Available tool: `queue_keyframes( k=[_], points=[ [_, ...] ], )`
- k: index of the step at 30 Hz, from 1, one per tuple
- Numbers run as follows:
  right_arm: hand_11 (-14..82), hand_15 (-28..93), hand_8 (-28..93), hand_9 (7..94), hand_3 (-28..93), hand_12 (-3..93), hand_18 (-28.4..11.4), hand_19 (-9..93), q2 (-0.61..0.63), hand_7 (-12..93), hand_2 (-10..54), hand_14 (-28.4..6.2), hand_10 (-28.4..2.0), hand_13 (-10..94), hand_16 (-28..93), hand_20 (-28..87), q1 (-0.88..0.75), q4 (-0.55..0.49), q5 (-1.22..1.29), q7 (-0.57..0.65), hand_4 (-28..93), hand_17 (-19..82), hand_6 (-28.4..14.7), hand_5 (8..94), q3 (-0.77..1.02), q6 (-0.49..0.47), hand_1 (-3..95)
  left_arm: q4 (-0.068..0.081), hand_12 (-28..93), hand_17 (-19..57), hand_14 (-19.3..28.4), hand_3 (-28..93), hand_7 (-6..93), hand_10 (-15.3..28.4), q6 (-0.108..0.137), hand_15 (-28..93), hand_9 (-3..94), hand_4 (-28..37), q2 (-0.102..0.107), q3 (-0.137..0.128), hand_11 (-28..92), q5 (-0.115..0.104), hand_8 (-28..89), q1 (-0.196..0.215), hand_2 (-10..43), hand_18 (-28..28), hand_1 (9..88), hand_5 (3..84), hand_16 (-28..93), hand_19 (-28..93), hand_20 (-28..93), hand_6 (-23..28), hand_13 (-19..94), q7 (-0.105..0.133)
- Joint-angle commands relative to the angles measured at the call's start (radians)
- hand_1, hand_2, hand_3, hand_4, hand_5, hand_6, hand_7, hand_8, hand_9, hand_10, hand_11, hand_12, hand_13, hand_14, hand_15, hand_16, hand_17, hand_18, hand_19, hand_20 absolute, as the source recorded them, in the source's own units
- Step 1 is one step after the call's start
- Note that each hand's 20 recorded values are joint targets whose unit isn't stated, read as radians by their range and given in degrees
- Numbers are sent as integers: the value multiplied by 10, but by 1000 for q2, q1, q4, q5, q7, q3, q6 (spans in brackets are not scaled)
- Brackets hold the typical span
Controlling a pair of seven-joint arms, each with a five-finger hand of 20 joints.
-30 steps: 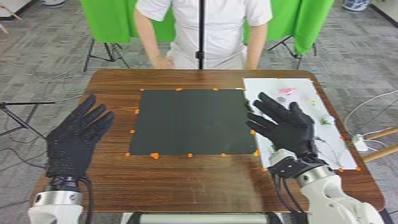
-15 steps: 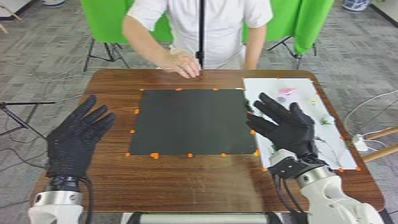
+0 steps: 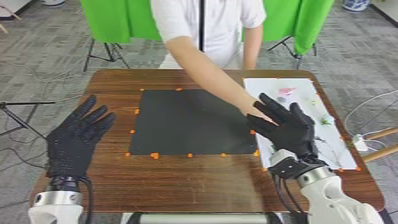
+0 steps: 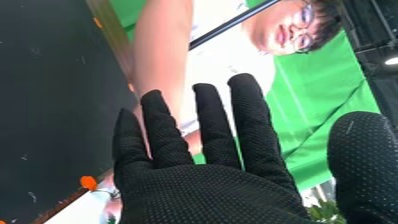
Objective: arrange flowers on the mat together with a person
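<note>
The mat (image 3: 182, 125) is a flat, dark, oblong sheet lying on the brown wooden table (image 3: 160, 185), with small orange pieces (image 3: 155, 156) along its edges. To the right of it, the flowers are a soft pink bloom (image 3: 286, 91) near the far end of a white sheet (image 3: 266, 84), then a bit of green (image 3: 326, 121) nearer the robot and, nearer still, some thin stems too faint to make out well.

At the left, the robot's left hand (image 3: 73, 145) is beside the mat, its fingers straight and spread, in the same place as in the earlier frames. In the middle, the person's arm (image 3: 209, 75) has changed most: it first hangs behind the table, then brings its hand over the far edge, and now stretches across the mat's far right corner toward the white sheet. The person's hand is largely hidden by the robot's glove, so I cannot tell what it touches. At the right, the robot's right hand (image 3: 291, 132) is over the white sheet, unmoved, its fingers straight and fanned, the thumb well apart from them in the right wrist view.

The white sheet carries the bloom, the green bit and the stems.
</note>
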Motion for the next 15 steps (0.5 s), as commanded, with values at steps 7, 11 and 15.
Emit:
queue_keyframes(
  k=[7,11,15],
  points=[
    [32,30,-117,366,826,87,-193,238,-9,92,230,-210,-115,256,248,107,-17,-10,2,1,-283,-9,-23,411,6,-5,-26,3,83,-72,271,803,98,196,2,429,342,-211,0,5,187,-1,-91,12,79,240,225,393,-97,569,-19,99,270,0],
    [32,32,-116,367,827,87,-192,237,-5,92,230,-211,-115,258,248,107,-16,-10,4,-1,-283,-8,-24,412,3,1,-26,3,83,-72,271,804,97,197,-1,429,343,-211,-3,3,188,0,-91,11,79,240,225,394,-97,569,-18,99,270,-5],
    [33,33,-116,369,827,87,-191,240,-7,92,231,-211,-116,260,247,109,-19,-11,4,1,-283,-7,-24,412,4,-1,-26,2,83,-72,271,803,98,198,1,430,344,-212,-3,4,190,-1,-91,12,80,239,226,395,-97,569,-16,100,271,-6]
  ],
)
